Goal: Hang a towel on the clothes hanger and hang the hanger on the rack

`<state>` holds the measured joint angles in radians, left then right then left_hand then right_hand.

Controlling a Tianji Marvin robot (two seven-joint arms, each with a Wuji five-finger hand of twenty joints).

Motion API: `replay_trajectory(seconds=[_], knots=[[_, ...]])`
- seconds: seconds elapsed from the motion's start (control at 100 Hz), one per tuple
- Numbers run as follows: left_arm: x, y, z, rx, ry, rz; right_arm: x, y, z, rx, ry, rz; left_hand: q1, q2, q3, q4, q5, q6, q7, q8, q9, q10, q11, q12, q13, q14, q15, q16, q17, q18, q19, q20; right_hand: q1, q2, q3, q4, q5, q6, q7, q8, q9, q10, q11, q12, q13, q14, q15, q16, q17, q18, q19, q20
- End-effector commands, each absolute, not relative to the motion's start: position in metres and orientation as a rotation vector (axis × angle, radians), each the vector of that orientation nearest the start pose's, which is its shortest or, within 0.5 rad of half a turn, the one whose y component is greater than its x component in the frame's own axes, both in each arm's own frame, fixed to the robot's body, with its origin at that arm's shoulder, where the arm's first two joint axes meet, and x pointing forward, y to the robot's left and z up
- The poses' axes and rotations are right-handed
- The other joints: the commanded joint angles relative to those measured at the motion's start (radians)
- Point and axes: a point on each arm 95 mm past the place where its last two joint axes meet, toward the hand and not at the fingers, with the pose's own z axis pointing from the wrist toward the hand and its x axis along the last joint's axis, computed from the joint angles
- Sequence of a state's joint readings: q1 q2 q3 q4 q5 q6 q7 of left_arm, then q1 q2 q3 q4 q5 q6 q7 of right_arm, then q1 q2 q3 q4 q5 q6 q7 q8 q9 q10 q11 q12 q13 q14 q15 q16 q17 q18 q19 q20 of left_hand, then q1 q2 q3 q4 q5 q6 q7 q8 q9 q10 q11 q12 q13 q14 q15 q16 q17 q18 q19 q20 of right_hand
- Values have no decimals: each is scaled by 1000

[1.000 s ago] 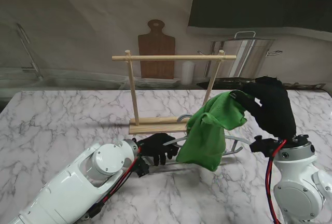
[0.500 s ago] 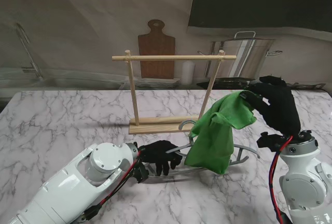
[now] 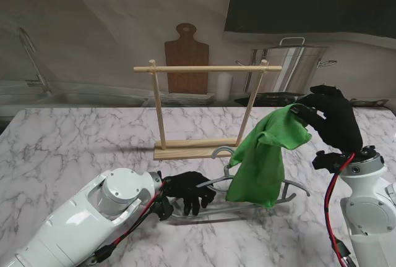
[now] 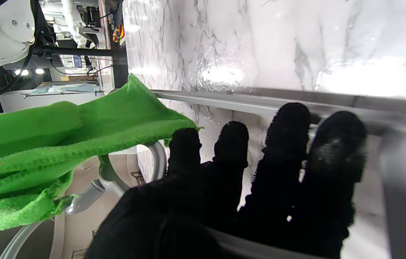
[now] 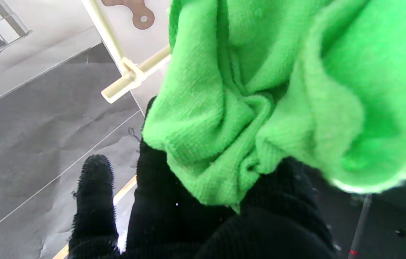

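My right hand (image 3: 331, 120) is raised at the right, shut on one corner of the green towel (image 3: 263, 163). The towel hangs down over the middle of the grey hanger (image 3: 291, 186) and hides that part. In the right wrist view the towel (image 5: 260, 90) bunches over my black fingers (image 5: 95, 187). My left hand (image 3: 189, 191) is low over the table, shut on the hanger's left end. The left wrist view shows its fingers (image 4: 289, 144) curled near the hanger's straight bar (image 4: 253, 101). The hanger's hook (image 3: 221, 152) points toward the wooden rack (image 3: 207, 68).
The rack's base (image 3: 185, 151) stands on the marble table (image 3: 68, 149) just beyond the hanger. A wooden cutting board (image 3: 186, 57), a metal pot (image 3: 291, 63) and a white cup (image 3: 223, 85) are behind the table.
My right hand has carried the towel to the right. The left hand and hanger have slid nearer to me and rightward, the hanger lying flatter.
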<state>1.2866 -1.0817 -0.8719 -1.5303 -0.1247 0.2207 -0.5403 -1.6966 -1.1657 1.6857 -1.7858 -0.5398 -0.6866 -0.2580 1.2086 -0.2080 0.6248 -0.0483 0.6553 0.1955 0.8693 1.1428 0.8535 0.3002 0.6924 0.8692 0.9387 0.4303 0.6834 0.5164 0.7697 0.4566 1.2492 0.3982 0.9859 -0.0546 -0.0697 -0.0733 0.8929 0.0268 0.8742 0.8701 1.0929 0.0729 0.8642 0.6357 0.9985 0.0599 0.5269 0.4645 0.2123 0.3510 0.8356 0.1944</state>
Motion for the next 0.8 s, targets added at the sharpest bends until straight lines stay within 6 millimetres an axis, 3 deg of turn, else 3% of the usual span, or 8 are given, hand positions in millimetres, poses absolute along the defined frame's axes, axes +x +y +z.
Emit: replay_trajectory(seconds=[0.0, 0.41, 0.79], knots=[[390, -110, -338, -2519, 1848, -1716, 365, -98, -187, 813, 792, 2309, 82, 82, 68, 6, -4, 14, -8, 20, 17, -4, 19, 13, -7, 83, 1, -2, -1, -17, 75, -15, 56, 14, 30, 12, 8, -92, -7, -5, -36, 7, -28, 1, -28, -74, -22, 8, 0, -14, -22, -15], [391, -102, -334, -2561, 1765, -1760, 358, -98, -224, 902, 830, 2266, 82, 81, 66, 7, -4, 15, -11, 22, 18, -3, 19, 12, -6, 80, 0, 1, 1, -20, 78, -9, 59, 13, 34, 13, 11, -81, -5, -6, -31, 15, -28, 9, -23, -65, -19, 19, -1, -13, -29, -12], [401, -100, -331, -2552, 1647, -1777, 313, -85, -240, 901, 908, 2284, 82, 77, 71, 6, -2, 18, -7, 21, 19, 1, 23, 13, -5, 80, 3, 4, 2, -20, 81, -7, 64, 6, 35, 18, 24, -58, -3, -3, -9, 29, -17, 15, 4, -45, 6, 30, 10, 6, -25, -2]])
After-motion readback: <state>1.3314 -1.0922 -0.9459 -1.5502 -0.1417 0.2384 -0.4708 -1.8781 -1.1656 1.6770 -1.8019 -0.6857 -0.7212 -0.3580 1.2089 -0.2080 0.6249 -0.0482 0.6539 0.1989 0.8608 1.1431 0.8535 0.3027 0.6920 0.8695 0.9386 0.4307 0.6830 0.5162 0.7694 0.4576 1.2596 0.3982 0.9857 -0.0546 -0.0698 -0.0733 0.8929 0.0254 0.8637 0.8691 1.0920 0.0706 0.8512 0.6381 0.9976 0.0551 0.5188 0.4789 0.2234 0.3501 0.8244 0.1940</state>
